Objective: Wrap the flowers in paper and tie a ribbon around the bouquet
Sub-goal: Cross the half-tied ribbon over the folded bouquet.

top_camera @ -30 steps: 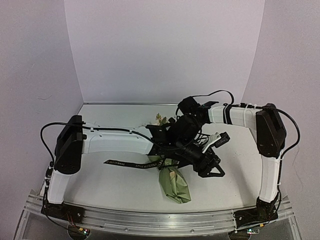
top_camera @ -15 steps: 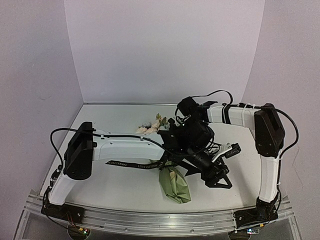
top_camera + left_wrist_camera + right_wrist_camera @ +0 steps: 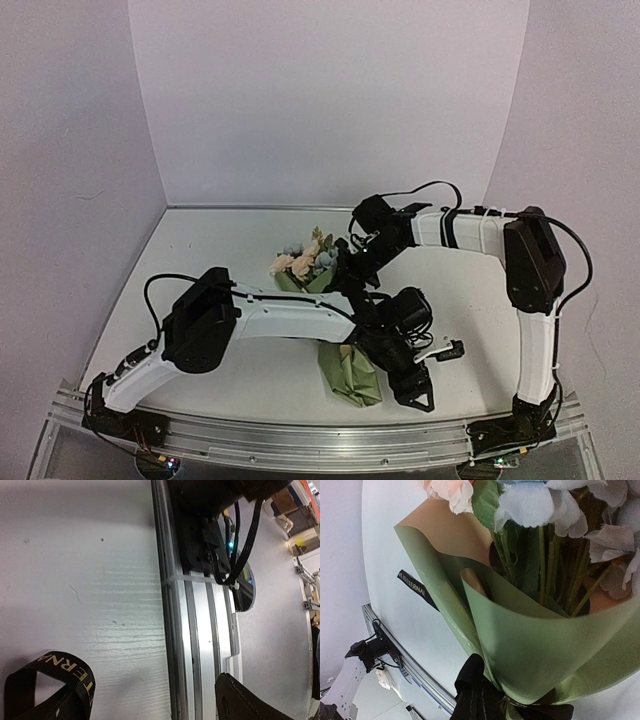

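The bouquet (image 3: 350, 372) lies mid-table, a cone of olive paper (image 3: 535, 645) with its narrow end toward the front. The flowers (image 3: 303, 262) show pale blue, cream and peach at its far, wide end (image 3: 530, 500). The black ribbon (image 3: 415, 586) with gold lettering is bunched round the cone's narrow part. My right gripper (image 3: 485, 705) is shut on it there, above the cone's middle (image 3: 352, 278). My left gripper (image 3: 418, 392) is open by the front edge, right of the cone's tip. A ribbon loop (image 3: 50, 687) shows beside its left finger; its right finger (image 3: 250, 700) is bare.
An aluminium rail (image 3: 200, 630) runs along the table's front edge (image 3: 300, 435), directly under my left gripper. The right arm's black base mount (image 3: 205, 530) with cables sits on it. White walls close the back and sides.
My left arm swung forward and right, taking its gripper from beside the bouquet to the front edge and opening a little wider. The blooms are uncovered; the ribbon tail left of the cone no longer shows.
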Motion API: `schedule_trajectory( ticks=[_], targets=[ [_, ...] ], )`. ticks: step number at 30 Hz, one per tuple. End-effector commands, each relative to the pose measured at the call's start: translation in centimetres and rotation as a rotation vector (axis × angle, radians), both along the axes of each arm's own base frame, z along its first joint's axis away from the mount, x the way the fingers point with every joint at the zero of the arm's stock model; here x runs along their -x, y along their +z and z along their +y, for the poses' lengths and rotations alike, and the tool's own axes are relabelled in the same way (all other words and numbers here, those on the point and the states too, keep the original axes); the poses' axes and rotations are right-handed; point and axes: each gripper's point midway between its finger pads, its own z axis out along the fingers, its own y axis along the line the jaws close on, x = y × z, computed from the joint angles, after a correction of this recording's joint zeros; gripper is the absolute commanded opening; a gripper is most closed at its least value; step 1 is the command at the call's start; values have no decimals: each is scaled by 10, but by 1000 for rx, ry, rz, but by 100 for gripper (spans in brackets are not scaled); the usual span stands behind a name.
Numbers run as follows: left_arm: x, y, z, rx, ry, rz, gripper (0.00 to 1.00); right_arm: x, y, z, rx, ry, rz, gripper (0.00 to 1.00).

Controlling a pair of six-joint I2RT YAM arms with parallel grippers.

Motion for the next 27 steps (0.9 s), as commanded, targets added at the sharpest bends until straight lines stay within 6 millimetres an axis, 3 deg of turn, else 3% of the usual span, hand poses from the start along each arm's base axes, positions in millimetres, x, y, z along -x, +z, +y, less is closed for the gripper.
schedule_trajectory(
  ticks=[1, 7, 12, 15, 18, 21, 23, 27],
  targets=[
    [23, 48, -23, 125, -117, -5, 89, -9, 9, 5, -20, 2, -23, 0],
    [24, 81, -27, 251, -103, -36, 91, -8, 8, 5, -18, 5, -14, 0],
    [5, 113, -23, 350, -5, -123, 91, -8, 11, 4, -15, 8, -23, 0],
    [-16, 137, -18, 384, 82, -112, 92, -8, 11, 2, -9, 7, -30, 0],
    [-34, 149, -6, 401, 141, -76, 95, -8, 12, -1, 1, 5, -47, 0],
    [-38, 148, -1, 381, 158, -88, 94, -8, 14, -3, 6, 6, -58, 0],
    [-42, 147, 6, 365, 186, -90, 90, -7, 17, -4, 6, 6, -70, 0],
    [-75, 176, 41, 427, 353, -93, 78, -5, 27, -9, 8, 5, -101, 0]
  ],
)
